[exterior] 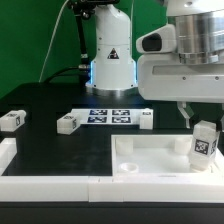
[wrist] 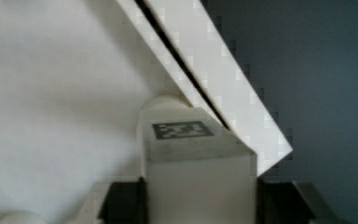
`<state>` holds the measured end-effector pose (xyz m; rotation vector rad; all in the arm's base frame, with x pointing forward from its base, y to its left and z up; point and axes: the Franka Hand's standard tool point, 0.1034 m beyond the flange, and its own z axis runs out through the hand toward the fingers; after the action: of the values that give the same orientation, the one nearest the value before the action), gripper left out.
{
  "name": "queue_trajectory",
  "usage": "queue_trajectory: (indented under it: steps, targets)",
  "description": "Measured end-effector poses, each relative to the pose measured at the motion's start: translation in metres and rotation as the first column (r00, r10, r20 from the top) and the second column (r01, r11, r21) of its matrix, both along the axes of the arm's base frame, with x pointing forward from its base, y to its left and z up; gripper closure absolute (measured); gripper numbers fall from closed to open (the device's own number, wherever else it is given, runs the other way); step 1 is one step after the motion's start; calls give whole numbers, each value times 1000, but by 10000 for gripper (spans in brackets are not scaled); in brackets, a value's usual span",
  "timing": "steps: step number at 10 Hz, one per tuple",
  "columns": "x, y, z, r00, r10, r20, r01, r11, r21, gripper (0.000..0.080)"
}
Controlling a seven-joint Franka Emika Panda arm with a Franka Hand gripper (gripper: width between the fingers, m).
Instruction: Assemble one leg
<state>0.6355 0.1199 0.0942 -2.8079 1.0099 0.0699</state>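
My gripper [exterior: 203, 122] is shut on a leg [exterior: 205, 143], a small white block with a black-and-white tag. It holds the leg upright over the near corner, at the exterior view's right, of the large white tray-like part [exterior: 150, 165]. In the wrist view the leg [wrist: 194, 150] fills the gap between my dark fingers [wrist: 123, 200], its tag facing the camera, right beside the tray's raised rim [wrist: 202, 70]. Three more legs lie on the black table: one at the exterior view's left [exterior: 12, 119], one in the middle [exterior: 68, 123], one near the marker board [exterior: 146, 120].
The marker board [exterior: 110, 115] lies flat at the table's middle back. The robot base [exterior: 110, 50] stands behind it. A white L-shaped rail [exterior: 30, 172] runs along the front and the exterior view's left of the table.
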Motion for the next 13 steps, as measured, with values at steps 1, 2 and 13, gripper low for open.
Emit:
queue_trajectory:
  steps: [1, 2, 13]
  targets:
    - [0, -1, 0, 996, -84, 2, 84, 996, 8, 505]
    - [0, 1, 0, 975, -222, -21, 222, 975, 16, 505]
    - [-3, 7, -5, 944, 329, 35, -325, 942, -87, 150]
